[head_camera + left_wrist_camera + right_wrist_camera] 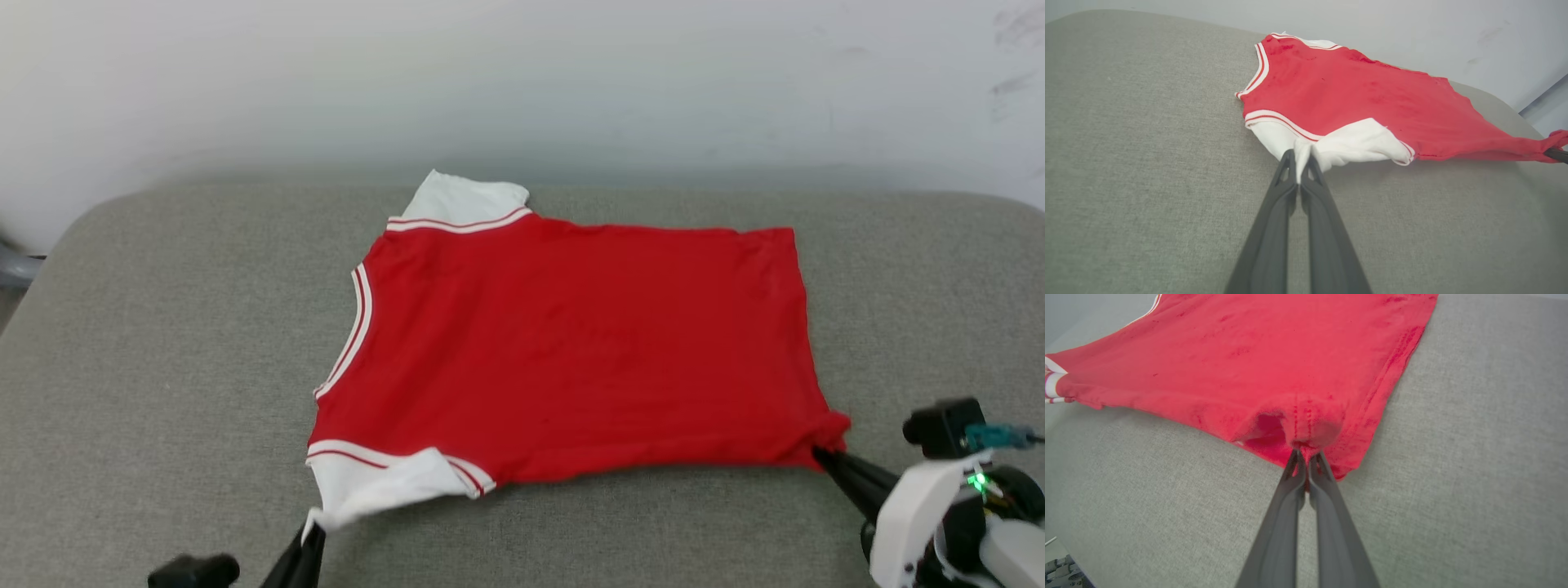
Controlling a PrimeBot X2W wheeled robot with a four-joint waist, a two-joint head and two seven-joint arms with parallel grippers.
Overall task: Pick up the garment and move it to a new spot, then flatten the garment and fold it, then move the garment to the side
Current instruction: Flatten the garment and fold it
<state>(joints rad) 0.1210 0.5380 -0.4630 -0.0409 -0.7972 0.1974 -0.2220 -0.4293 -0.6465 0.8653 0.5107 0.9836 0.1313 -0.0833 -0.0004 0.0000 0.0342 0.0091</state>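
The garment (571,343) is a red shirt with white sleeves and striped trim, spread flat on the grey cushion, neck to the left, plain red side up. My left gripper (314,531) is shut on the near white sleeve (1347,143), pinching its edge between the fingertips (1301,161). At the lower right, my right gripper (820,452) is shut on the near hem corner (1306,437), which bunches into a small fold above the fingers. The red hem corner and the right gripper's dark tip (1557,154) show at the right edge of the left wrist view. Any lettering is hidden.
The grey fabric cushion (163,343) runs wide with rounded far corners. A pale wall (522,82) stands right behind it. Bare cushion lies left, right and in front of the shirt.
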